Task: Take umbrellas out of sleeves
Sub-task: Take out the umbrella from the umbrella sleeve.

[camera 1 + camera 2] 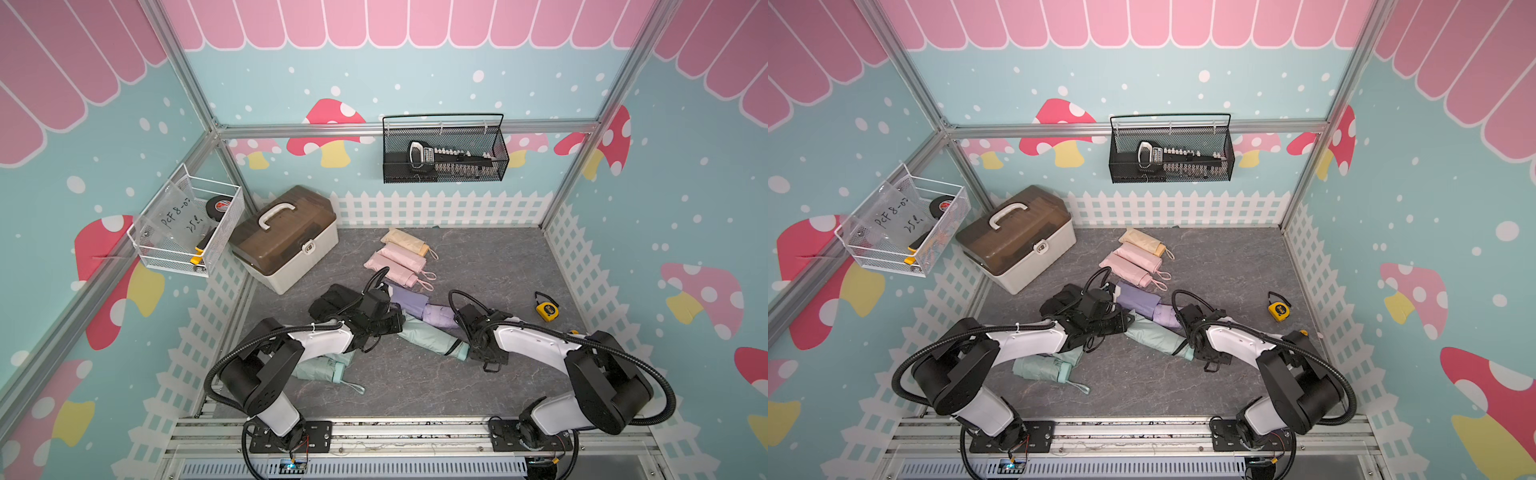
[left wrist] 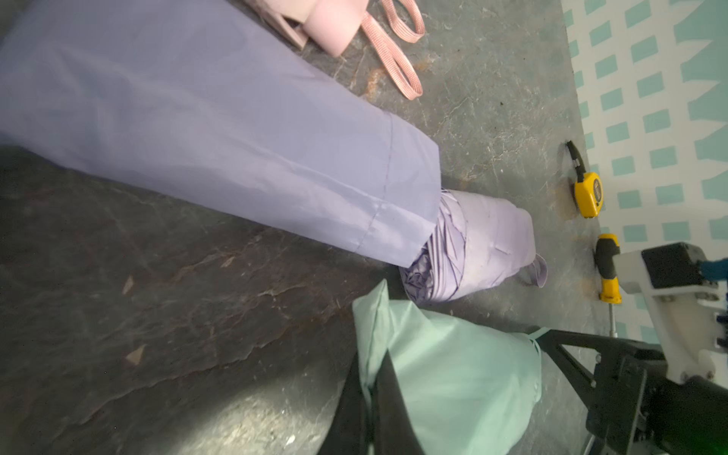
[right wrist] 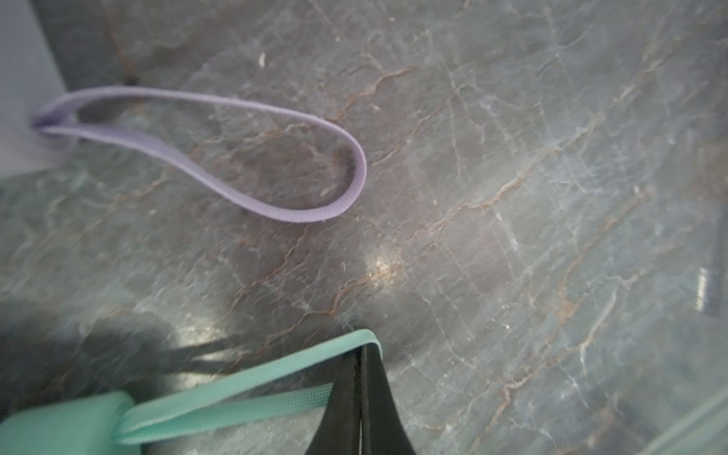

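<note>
A mint sleeve [image 1: 428,336] with its umbrella inside lies across the mat between my two arms. My left gripper [image 2: 370,378] is shut on the sleeve's [image 2: 453,374] closed end, with mint fabric pinched between the black fingers. My right gripper [image 3: 360,354] is shut on the mint wrist loop [image 3: 236,398] at the umbrella's handle [image 3: 59,425]. Just behind lies a lilac sleeve [image 2: 216,138] with the lilac umbrella [image 2: 484,252] sticking partly out. Another mint umbrella [image 1: 320,368] lies under my left arm.
Two pink umbrellas [image 1: 395,266] and a cream one [image 1: 405,241] lie further back, and a black bundle [image 1: 332,301] sits beside my left wrist. A yellow tape measure [image 1: 546,311] and a screwdriver [image 2: 608,268] lie to the right. A toolbox [image 1: 286,241] stands at the back left.
</note>
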Tool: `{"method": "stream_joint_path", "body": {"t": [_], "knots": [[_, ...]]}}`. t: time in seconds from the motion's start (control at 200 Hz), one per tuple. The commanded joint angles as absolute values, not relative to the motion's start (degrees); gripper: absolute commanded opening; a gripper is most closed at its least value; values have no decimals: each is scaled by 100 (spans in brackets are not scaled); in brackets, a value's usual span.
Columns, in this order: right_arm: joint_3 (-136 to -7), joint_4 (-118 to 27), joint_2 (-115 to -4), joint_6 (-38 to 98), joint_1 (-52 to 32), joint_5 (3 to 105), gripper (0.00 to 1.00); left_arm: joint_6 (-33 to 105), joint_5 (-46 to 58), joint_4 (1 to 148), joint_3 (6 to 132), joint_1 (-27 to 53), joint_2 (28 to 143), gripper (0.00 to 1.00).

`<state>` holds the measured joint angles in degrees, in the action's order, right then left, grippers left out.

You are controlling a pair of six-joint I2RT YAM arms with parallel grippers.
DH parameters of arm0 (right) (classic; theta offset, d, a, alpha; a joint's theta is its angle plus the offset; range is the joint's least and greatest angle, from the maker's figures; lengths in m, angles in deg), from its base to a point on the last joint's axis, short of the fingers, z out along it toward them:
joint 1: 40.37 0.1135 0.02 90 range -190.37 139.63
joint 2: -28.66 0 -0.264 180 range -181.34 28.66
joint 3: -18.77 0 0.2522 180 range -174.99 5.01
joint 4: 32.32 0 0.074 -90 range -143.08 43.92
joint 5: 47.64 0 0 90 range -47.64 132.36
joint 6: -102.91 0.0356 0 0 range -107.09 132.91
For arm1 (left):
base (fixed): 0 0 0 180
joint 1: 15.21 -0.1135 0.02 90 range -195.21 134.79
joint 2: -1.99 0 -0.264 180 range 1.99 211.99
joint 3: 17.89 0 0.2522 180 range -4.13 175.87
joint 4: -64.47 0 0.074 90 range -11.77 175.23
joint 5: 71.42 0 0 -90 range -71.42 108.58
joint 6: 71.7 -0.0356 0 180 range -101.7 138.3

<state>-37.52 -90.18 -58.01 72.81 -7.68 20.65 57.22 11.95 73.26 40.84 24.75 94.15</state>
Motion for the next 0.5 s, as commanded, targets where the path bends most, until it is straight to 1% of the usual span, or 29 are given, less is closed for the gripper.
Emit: {"method": "stream_joint_path", "body": {"t": [0.0,0.08,0.195,0.435,0.495], "knots": [[-3841,-9784,-6311,7713,-802,1889,0,4800,2427,8647,4477,2666,9174,0],[-4042,-9973,-6551,7716,-801,1812,0,4497,2939,9080,4706,2814,9185,0],[-4194,-10134,-6731,7724,-801,1732,0,4272,3407,9457,4831,2847,9232,0],[-4088,-10247,-6605,7884,-805,1658,0,4081,3654,9494,4716,2847,9252,0],[-4087,-10299,-6571,7891,-811,1628,0,4065,3874,9493,4687,2847,9226,0]]}}
